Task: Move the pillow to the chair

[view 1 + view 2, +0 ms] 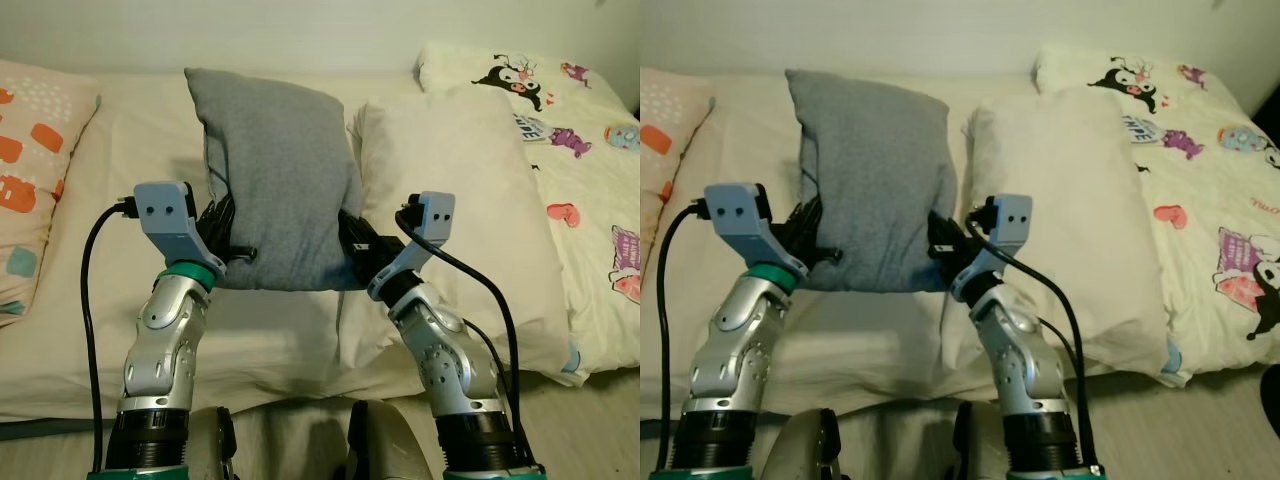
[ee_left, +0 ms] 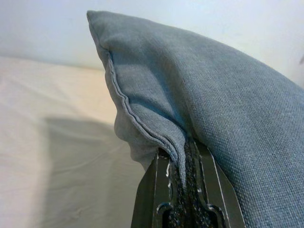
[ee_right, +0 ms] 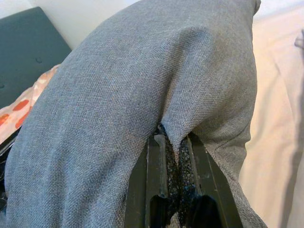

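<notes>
The left gripper [image 1: 222, 232] and right gripper [image 1: 350, 242] pinched opposite edges of the grey pillow [image 1: 275, 170], held upright over the bed [image 1: 120, 130]; carrying appeared under way; turning toward the chair looked next.

We see two silver, jointed forearms, the left with a teal-green collar and the right with a black one, each below a light-blue wrist housing bearing two small dark holes. A black cable loops from each housing. The left gripper [image 2: 183, 190] and right gripper [image 3: 173, 183] have scuffed black fingers.
</notes>
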Controlling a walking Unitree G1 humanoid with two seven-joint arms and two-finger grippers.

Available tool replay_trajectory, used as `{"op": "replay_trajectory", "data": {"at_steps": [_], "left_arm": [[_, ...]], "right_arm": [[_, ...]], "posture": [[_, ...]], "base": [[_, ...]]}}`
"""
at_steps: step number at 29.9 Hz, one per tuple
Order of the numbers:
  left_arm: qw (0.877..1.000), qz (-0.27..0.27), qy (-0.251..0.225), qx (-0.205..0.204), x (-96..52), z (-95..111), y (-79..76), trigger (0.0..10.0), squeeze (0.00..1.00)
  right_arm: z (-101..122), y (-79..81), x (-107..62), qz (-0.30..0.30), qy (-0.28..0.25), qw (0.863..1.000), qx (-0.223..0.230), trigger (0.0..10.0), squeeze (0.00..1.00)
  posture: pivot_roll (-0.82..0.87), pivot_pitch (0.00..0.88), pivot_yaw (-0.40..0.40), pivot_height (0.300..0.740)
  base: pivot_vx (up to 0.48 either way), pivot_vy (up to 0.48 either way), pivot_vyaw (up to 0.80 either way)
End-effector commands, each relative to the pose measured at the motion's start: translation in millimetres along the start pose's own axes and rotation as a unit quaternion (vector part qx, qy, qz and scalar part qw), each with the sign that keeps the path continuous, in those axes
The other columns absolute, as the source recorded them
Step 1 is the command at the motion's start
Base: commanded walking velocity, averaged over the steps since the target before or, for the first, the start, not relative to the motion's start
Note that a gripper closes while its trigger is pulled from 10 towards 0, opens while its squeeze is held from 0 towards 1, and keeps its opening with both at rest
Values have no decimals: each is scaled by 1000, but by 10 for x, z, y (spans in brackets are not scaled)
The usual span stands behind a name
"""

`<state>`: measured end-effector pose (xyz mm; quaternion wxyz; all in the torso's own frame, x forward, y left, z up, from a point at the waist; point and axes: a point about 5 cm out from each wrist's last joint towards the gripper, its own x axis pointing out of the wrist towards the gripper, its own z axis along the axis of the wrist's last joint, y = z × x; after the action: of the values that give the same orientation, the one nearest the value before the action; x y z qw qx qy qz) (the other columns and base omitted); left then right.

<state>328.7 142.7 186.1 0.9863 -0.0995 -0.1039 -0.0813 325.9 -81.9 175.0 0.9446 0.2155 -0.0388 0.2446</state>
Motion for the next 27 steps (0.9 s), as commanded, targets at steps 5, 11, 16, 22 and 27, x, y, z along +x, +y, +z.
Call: {"op": "replay_trajectory", "data": {"at_steps": [5,11,16,22,27], "left_arm": [[999,-36,11,-1,63,-12,-160,10000,0],[1000,-18,14,11,25,-39,-114,10000,0],[999,-20,22,17,-41,-100,-120,10000,0],[999,-21,28,18,-52,-134,-110,10000,0],[999,-23,33,22,-68,-172,-124,10000,0]], "right_arm": [[23,195,115,36,-13,999,-4,10000,0],[-26,199,98,33,-8,999,1,10000,0],[-65,194,79,28,-5,1000,7,10000,0],[-76,187,73,21,-10,1000,10,10000,0],[-128,168,35,16,-5,1000,10,10000,0]], "posture": [[36,0,36,635],[55,13,22,650],[55,1,35,670],[48,0,39,690],[54,0,32,715]], "base": [[0,0,0],[0,0,0],[0,0,0],[0,0,0],[0,0,0]]}}
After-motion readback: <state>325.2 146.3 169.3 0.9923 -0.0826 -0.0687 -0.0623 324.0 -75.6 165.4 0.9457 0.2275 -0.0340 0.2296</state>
